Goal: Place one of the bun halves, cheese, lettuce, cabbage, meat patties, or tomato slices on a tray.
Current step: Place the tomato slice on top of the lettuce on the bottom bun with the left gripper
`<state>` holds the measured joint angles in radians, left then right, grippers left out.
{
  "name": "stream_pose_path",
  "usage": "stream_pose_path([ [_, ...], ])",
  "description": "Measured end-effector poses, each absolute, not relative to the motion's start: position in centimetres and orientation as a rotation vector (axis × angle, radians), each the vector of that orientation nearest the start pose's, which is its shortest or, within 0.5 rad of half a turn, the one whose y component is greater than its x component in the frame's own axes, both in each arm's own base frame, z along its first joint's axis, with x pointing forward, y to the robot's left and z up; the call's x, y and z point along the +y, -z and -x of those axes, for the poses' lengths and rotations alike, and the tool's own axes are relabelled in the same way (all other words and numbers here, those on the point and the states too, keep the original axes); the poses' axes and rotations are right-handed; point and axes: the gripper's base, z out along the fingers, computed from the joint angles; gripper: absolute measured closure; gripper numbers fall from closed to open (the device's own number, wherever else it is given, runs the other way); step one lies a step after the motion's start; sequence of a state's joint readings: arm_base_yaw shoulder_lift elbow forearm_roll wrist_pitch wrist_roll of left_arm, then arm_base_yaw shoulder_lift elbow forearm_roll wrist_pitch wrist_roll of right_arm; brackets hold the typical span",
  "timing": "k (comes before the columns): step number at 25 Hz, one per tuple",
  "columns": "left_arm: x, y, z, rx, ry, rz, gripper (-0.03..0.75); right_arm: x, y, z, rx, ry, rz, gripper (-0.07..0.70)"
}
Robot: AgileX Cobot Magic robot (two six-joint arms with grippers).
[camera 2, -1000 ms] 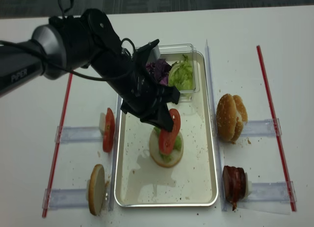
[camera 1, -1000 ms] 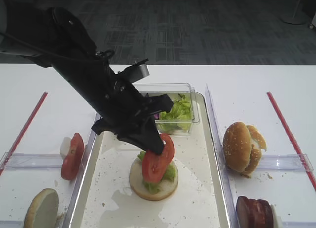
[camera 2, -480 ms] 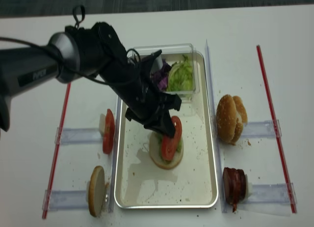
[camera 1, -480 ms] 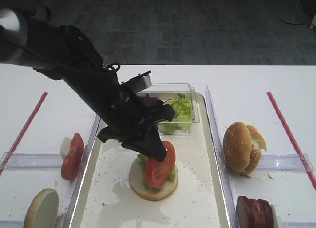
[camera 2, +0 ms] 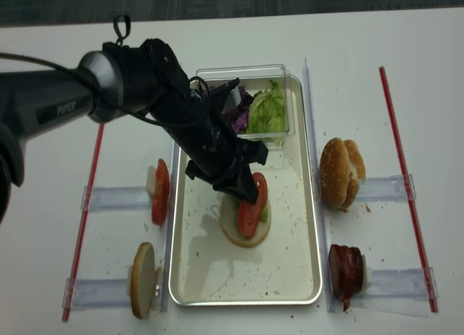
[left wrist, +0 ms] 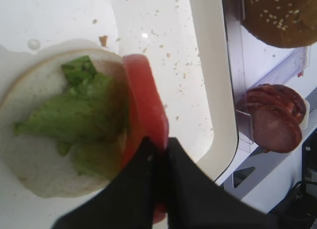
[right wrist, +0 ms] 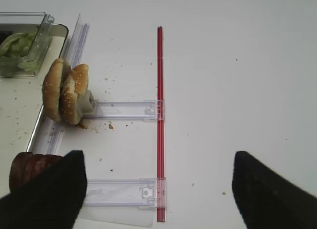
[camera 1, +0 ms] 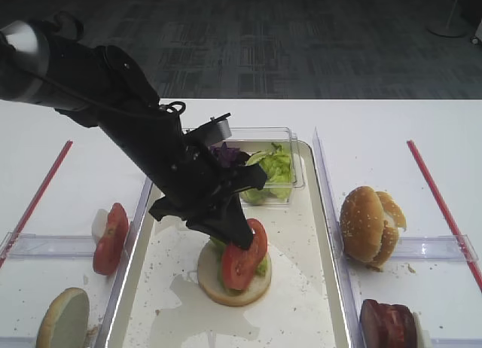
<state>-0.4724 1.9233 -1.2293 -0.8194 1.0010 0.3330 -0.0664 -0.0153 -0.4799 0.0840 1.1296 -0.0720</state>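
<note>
My left gripper [camera 1: 239,231] [left wrist: 161,142] is shut on the edge of a red tomato slice [camera 1: 242,257] [left wrist: 146,110]. The slice leans tilted against lettuce [left wrist: 84,110] lying on a cut-face-up bun half [camera 1: 233,284] [camera 2: 243,235]. That bun half sits in the middle of the cream tray [camera 1: 331,242] [camera 2: 312,226]. My right gripper [right wrist: 158,189] hangs open above the bare table to the right of the tray, with nothing between its fingers [right wrist: 54,189].
A clear box [camera 1: 263,167] of lettuce and purple cabbage [camera 2: 238,114] stands at the tray's far end. Right of the tray are seeded buns [camera 1: 369,224] and meat patties [camera 1: 388,325] on clear holders. Left of it are another tomato slice [camera 1: 111,239] and a bun half [camera 1: 64,318].
The left gripper has come down a little with the tomato slice, which now leans lower onto the lettuce and bun half. Its grip stays shut.
</note>
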Motion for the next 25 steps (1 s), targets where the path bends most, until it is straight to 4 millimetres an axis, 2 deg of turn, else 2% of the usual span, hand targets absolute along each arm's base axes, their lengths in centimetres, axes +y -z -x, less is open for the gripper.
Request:
stream_pose_path([
  [7, -21.41, -17.82, -29.74, 3.007, 1.046, -0.504, 0.713, 0.74, -26.64, 0.77, 2.115, -0.019, 0.013, 0.016],
  [11, -21.3, -17.74, -29.73, 3.016, 1.024, -0.51, 0.677, 0.74, -26.64, 0.77, 2.115, -0.019, 0.013, 0.016],
  [16, -21.29, -17.73, -29.73, 3.018, 1.021, -0.507, 0.531, 0.74, -26.64, 0.77, 2.115, -0.019, 0.013, 0.016],
  [21, -21.28, -17.73, -29.73, 3.022, 1.021, -0.498, 0.295, 0.74, -26.64, 0.77, 2.115, -0.019, 0.013, 0.016],
  [23, -21.27, -17.72, -29.73, 3.026, 1.019, -0.49, 0.242, 0.74, -26.64, 0.77, 2.115, -0.019, 0.013, 0.016],
  [25, -21.21, -17.67, -29.73, 3.034, 1.006, -0.486, 0.221, 0.74, -26.64, 0.77, 2.115, -0.019, 0.013, 0.016],
])
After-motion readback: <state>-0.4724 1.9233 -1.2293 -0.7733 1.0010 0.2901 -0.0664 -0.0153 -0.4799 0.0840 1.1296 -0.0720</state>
